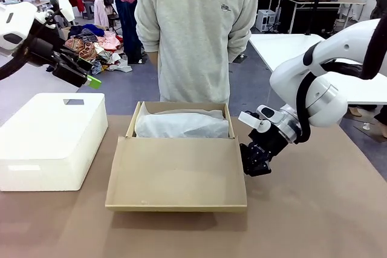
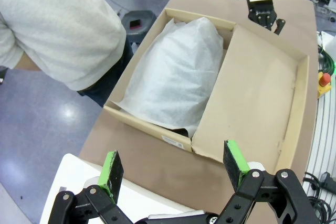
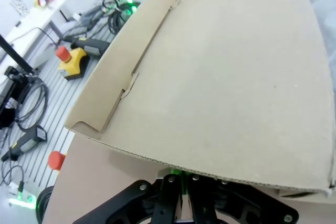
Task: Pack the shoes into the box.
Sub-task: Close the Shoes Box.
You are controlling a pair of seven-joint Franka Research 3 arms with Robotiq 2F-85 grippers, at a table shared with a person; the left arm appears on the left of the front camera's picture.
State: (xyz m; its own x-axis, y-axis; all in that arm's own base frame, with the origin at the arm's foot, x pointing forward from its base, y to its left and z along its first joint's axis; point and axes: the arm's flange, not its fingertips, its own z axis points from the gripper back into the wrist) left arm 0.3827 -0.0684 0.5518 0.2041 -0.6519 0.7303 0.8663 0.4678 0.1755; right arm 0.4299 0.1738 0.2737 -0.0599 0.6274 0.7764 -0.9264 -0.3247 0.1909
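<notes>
The tan cardboard shoebox [image 1: 181,106] sits open at the table's [image 1: 314,209] far edge; the right gripper [image 1: 254,167] — fingers pressed together, empty — meets the flap's [image 1: 176,173] right edge, likely to close it, while the left gripper [image 2: 173,166] hovers spread and empty.

Tan cardboard shoebox [image 1: 175,179], white tissue paper [image 1: 181,126]. Plastic box [image 1: 48,143] below left end effector [image 2: 173,167] white, grey label [image 1: 74,101]. End effector black, green pads [image 2: 111,174]. Desk [image 1: 314,209] brown. Sweatshirt [image 1: 193,28] pale grey.

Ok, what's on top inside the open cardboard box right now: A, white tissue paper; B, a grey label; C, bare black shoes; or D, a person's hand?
A: white tissue paper lies bunched across the inside of the box, covering most of what is beneath.
</notes>
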